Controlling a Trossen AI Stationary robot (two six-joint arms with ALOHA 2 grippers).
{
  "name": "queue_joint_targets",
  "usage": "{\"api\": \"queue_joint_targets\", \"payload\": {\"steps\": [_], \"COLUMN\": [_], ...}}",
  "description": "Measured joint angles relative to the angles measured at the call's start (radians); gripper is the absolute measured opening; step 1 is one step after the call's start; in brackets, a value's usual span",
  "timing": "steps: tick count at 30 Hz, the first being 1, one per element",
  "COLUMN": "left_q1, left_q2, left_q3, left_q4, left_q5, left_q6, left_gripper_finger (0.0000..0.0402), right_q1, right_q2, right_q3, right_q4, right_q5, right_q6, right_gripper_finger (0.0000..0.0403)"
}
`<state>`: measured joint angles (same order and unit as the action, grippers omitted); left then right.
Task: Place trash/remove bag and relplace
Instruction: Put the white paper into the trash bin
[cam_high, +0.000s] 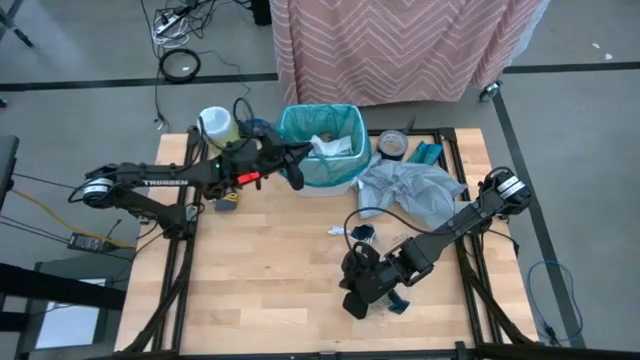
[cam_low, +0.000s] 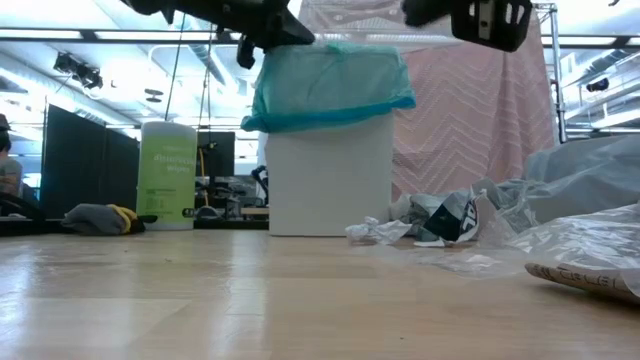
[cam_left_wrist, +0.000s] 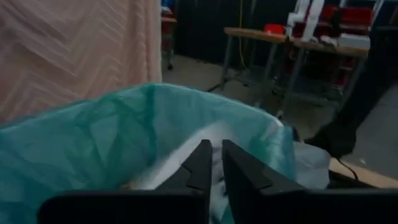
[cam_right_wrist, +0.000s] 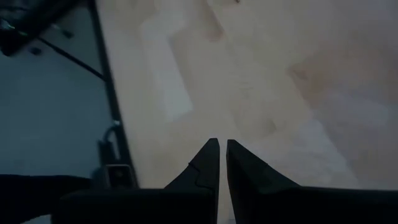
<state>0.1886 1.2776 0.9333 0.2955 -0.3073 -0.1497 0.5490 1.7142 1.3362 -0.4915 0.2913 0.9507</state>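
Left arm: reached from the left edge across the far part of the tabletop (cam_high: 260, 280). Left gripper (cam_high: 297, 172) hung over the left rim of the bin. Fingers (cam_left_wrist: 202, 165) stood a narrow slit apart, nothing between them.

Green canister (cam_high: 216, 125): upright at the far left corner of the tabletop, behind the left arm. A small yellow-and-dark item (cam_high: 226, 203) lay under that arm.

Bin (cam_low: 330, 175): small, white, upright at the far middle of the tabletop.

Bag (cam_high: 322, 150): teal-green liner, seated in the bin with its edge folded over the rim. White paper trash (cam_high: 335, 146) lay inside it.

Loose trash (cam_high: 355, 233): white and dark blue scraps on the tabletop, near side of the bin, just beyond the right gripper. More crumpled pieces (cam_low: 440, 218) lay right of the bin in the low view, with a clear packet (cam_low: 580, 245) nearer the camera.

Grey plastic sheet (cam_high: 410, 190): crumpled, just right of the bin.

Tape roll (cam_high: 391, 144): far right, beside the bin; a teal item (cam_high: 427, 154) next to it.

Right arm: came in from the right edge. Right gripper (cam_high: 352, 303) was well above the near middle of the tabletop. Fingers (cam_right_wrist: 208, 162) were closed almost together and empty.

Pink patterned cloth (cam_high: 400, 45): hung beyond the far edge.
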Motion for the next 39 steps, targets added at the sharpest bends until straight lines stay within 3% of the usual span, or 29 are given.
{"api": "queue_joint_targets", "payload": {"steps": [10,15,24,29,33,39], "left_q1": [0.006,0.006,-0.003,-0.049,-0.11,-0.175], "left_q2": [0.008,0.006,0.019,0.076,0.147,0.264], "left_q3": [0.269,0.383,0.422,0.421,0.421,0.421], "left_q4": [-0.315,-0.403,-0.406,-0.434,-0.428,-0.275], "left_q5": [0.007,0.009,0.142,0.277,0.307,0.309], "left_q6": [0.155,0.142,0.087,0.066,0.063,0.039], "left_gripper_finger": [0.0115,0.0117,0.0117,0.0117,0.0117,0.0117], "right_q1": [-0.012,-0.024,0.026,0.082,0.144,0.254], "right_q2": [-0.047,-0.199,-0.584,-0.732,-0.829,-1.008], "right_q3": [0.0,0.0,0.0,0.0,-0.027,-0.255], "right_q4": [0.145,-0.009,-0.377,-0.55,-0.599,-0.545], "right_q5": [0.03,0.172,0.405,0.412,0.412,0.412], "right_q6": [-0.098,-0.149,-0.213,-0.211,-0.211,-0.088], "right_gripper_finger": [0.002,0.002,0.002,0.002,0.002,0.002]}}
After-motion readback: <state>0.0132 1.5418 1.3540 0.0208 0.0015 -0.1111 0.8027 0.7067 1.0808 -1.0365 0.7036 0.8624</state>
